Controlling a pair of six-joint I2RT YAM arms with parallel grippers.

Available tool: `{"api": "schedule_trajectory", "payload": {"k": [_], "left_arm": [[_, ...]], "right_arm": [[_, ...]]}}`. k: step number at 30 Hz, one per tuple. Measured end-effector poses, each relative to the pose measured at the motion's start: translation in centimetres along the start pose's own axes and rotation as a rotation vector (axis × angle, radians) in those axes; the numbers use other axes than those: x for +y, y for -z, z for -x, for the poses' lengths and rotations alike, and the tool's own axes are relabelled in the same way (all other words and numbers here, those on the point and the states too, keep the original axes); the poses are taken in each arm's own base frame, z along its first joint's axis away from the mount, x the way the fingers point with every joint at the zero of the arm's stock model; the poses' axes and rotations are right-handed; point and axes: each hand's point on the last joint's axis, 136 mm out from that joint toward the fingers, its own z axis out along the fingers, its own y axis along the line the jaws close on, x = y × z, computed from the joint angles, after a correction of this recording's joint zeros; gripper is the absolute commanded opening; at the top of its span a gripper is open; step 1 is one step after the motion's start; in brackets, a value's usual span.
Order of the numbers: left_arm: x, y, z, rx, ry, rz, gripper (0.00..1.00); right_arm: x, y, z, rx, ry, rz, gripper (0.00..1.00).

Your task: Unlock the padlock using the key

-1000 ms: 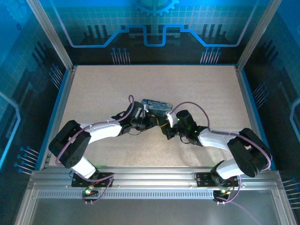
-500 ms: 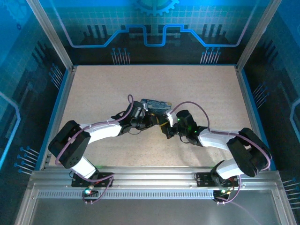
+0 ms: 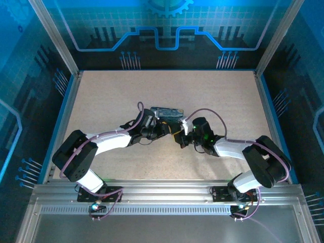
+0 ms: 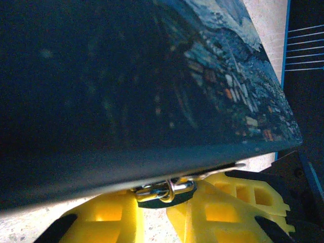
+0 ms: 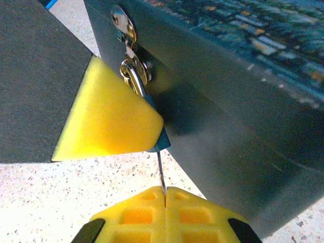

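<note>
The printed tin (image 3: 167, 112) lies mid-worktop (image 3: 111, 91). At its near side, the left fingers (image 4: 101, 220) clamp the padlock (image 4: 163, 193) hanging from the tin's hasp (image 5: 123, 23). The right fingers (image 5: 136, 217), pressed together, pinch the key (image 5: 160, 169), its tip meeting the padlock's body.

Tin (image 4: 126, 101): sheet metal. Side walls dark, smooth and satin; lid printed, semi-gloss.
Hasp (image 5: 123, 23), at 11 o'clock in the right wrist view: bright polished metal.
Padlock (image 5: 135, 81): shackle chromed and glossy; body blue and smooth.
Key (image 5: 160, 174): thin bare metal with a dull sheen.
Left hand (image 4: 156, 207), right hand (image 5: 164, 195): fingers of yellow plastic, matt, moulded with square recesses.
Desk (image 5: 61, 187): pale, speckled, finely grained, matt.
</note>
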Motion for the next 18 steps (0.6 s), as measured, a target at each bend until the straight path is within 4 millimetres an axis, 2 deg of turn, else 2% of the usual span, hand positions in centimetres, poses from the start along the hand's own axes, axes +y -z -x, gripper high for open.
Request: {"api": "schedule_trajectory", "payload": {"k": [18], "left_arm": [[-0.11,0.01,0.07,-0.002,0.017,-0.003,0.16]], "right_arm": [[-0.14,0.01,-0.05,0.001,-0.011,0.027,0.00]]}}
